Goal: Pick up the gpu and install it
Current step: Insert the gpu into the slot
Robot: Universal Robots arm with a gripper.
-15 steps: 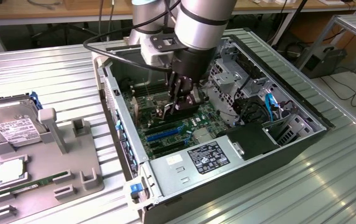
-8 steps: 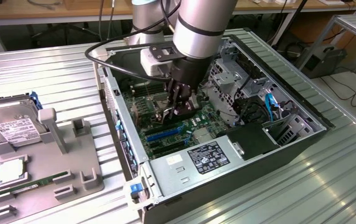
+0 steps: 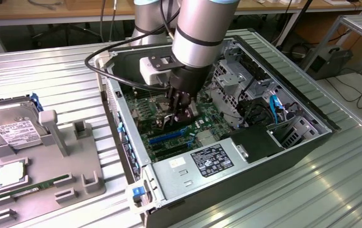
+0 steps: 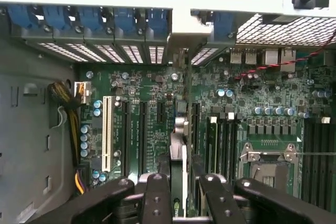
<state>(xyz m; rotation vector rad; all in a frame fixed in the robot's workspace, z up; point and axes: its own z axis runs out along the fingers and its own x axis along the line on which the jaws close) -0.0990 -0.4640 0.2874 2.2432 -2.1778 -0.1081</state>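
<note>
In the wrist view the gpu (image 4: 178, 148) is seen edge-on as a thin dark card with a pale metal strip. It stands upright over the green motherboard (image 4: 152, 108), among the black expansion slots, with one end towards the case's rear slot openings. My gripper (image 4: 182, 181) is shut on it, one black finger (image 4: 155, 198) on each side. In the exterior view the gripper (image 3: 178, 113) reaches down inside the open computer case (image 3: 168, 175), and the gpu (image 3: 168, 120) sits low between the fingers, just above the board. Whether the card's edge is in a slot is hidden.
A silver hard drive (image 3: 8, 124), a green memory stick (image 3: 32, 187) and a processor (image 3: 10, 173) lie on the grey fixture tray (image 3: 61, 164) at the exterior view's left. The power supply (image 3: 209, 159), drive cages (image 3: 238, 76) and case walls close in around the gripper.
</note>
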